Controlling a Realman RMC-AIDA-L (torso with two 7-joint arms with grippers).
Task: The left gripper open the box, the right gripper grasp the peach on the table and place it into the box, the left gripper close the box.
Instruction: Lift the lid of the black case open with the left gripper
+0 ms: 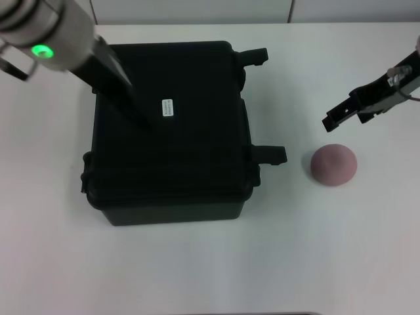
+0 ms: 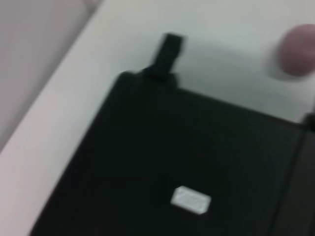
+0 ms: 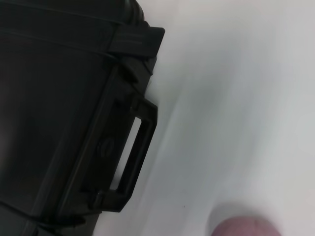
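The black box (image 1: 177,164) sits on the white table (image 1: 328,256) with its lid down, a white label (image 1: 167,107) on top. Two latches (image 1: 270,155) stick out from its right side. My left gripper (image 1: 139,117) reaches down over the lid, its tip just left of the label. The pink peach (image 1: 333,164) lies on the table to the right of the box. My right gripper (image 1: 342,118) hovers open just above and behind the peach, holding nothing. The left wrist view shows the lid (image 2: 187,147), its label (image 2: 191,200) and the peach (image 2: 297,49).
The right wrist view shows the box's side (image 3: 59,98) with its carry handle (image 3: 133,147), bare table beside it, and the top of the peach (image 3: 246,228) at the edge. Open tabletop lies in front of and to the right of the box.
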